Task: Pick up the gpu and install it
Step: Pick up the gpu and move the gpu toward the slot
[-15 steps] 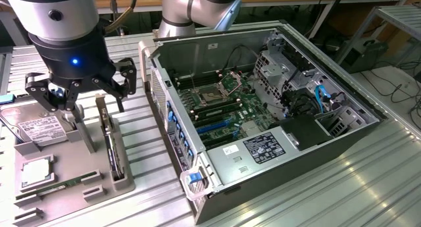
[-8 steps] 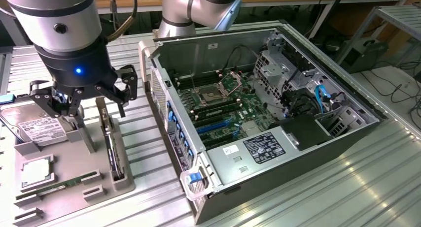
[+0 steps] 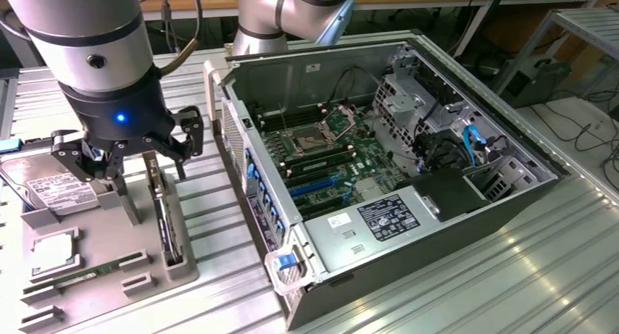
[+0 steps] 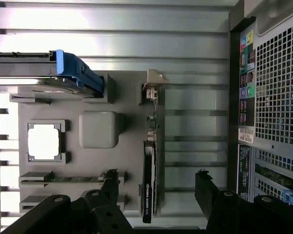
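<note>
**Open pincer poised over the card on its edge**

The pincer hangs spread wide, holding nothing. In the wrist view its two dark fingers stand well apart, with the gpu lying lengthwise between them. The card looks nearer one finger than the other, though I would not swear to it.

The gpu stands on edge in a slot of the grey tray. In the exterior view it sits at about five o'clock from the pincer and just below it, not yet touched. Its silver bracket is at the end farther from the fingers.

Around the tray in the exterior view:
- The hard drive is at nine o'clock from the card.
- The CPU and the RAM stick are toward eight o'clock.
- The open computer case lies on the ribbed metal desk at three o'clock, with its motherboard exposed.

The step in hand looks like the approach for the grasp, so the task is in its early part. To do it well, I judge:
- The pincer should be centred so both pads meet the card's flat faces at once.
- It should come down plumb, without nudging the thin board sideways in its slot.
- It should close on the stiff body rather than the bracket.
- An uneven closure could tilt the card or jam it against the tray wall.
</note>
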